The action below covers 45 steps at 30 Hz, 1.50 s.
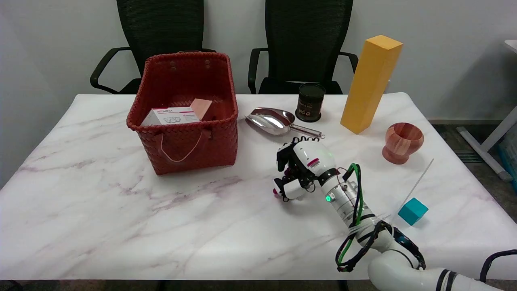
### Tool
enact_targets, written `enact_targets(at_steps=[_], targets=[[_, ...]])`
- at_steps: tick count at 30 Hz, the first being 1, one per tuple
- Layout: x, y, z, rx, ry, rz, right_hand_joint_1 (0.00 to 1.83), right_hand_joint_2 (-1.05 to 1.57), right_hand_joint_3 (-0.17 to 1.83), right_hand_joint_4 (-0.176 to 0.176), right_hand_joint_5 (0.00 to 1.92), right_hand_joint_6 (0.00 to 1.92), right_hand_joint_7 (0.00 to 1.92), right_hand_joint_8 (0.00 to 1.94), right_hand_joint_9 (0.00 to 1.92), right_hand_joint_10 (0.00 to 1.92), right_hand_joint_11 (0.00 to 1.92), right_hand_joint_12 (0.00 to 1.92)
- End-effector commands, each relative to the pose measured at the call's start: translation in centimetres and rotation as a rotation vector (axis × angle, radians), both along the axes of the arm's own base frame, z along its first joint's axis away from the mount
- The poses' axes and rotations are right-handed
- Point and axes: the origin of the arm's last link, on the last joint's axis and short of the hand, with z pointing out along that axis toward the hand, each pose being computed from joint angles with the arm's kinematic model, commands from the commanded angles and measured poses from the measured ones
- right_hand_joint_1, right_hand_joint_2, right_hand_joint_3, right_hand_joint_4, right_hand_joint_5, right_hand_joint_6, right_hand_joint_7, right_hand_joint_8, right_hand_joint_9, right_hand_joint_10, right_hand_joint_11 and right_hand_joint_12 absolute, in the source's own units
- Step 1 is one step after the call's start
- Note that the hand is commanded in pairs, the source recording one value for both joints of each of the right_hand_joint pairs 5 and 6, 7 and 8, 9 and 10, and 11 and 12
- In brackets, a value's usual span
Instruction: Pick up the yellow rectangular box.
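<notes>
A: Where was the yellow rectangular box (370, 85) at that moment?

B: Upright on the far right part of the bench (101, 210), leaning a little in the picture, between the dark tin (309, 102) and the wooden cup (402, 142). Nothing touched it.

A: And the right hand (301, 167)?

B: Low over the bench, near the handle end of the metal scoop (278, 121), well short of the box. Its fingers were curled inward and I could see nothing in them, so I would call it clenched and empty.

A: Why hold it that way?

B: My guess: it was only on approach. It would need to unfold before closing round so tall a box, which looked easy to tip.

A: Anything nearby?

B: The red basket (183, 113) stood well to the left; a teal cube (412, 211) lay beside the forearm.
</notes>
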Motion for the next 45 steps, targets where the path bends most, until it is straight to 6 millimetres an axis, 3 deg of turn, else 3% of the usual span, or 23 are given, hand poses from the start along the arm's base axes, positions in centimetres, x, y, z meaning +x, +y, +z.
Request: enact_targets(at_steps=[1,21,23,24,26,31,37,45], targets=[[-0.2,0.2,-0.3,0.002,-0.019,0.001,1.07,0.32,1.21,0.000,1.15,1.15,1.00,1.00,1.07,1.07,0.98,0.98],[0.8,-0.2,-1.2,-0.008,-0.067,0.043,1.07,0.35,1.23,0.000,1.13,1.13,1.01,1.01,1.07,1.07,0.98,0.98],[0.9,-0.2,-1.3,-0.008,-0.074,0.050,1.08,0.31,1.30,0.000,1.00,1.00,1.00,1.00,1.07,1.07,0.98,0.98],[0.9,-0.2,-1.4,-0.009,-0.077,0.050,1.14,0.24,1.39,0.000,0.74,0.74,0.98,0.98,1.05,1.05,0.98,0.98],[1.0,-0.2,-1.6,-0.010,-0.085,0.054,1.16,0.20,1.42,0.000,0.51,0.51,0.95,0.95,1.03,1.03,0.97,0.97],[1.1,-0.1,-2.3,-0.017,-0.116,0.070,1.15,0.25,1.22,0.000,0.15,0.15,0.83,0.83,0.93,0.93,0.96,0.96],[1.6,0.0,-2.3,-0.045,-0.153,0.104,1.16,0.29,1.11,0.000,0.07,0.07,0.73,0.73,0.79,0.79,0.92,0.92],[2.5,0.2,-1.7,-0.086,-0.189,0.167,1.17,0.29,1.13,0.000,0.04,0.04,0.56,0.56,0.53,0.53,0.52,0.52]])
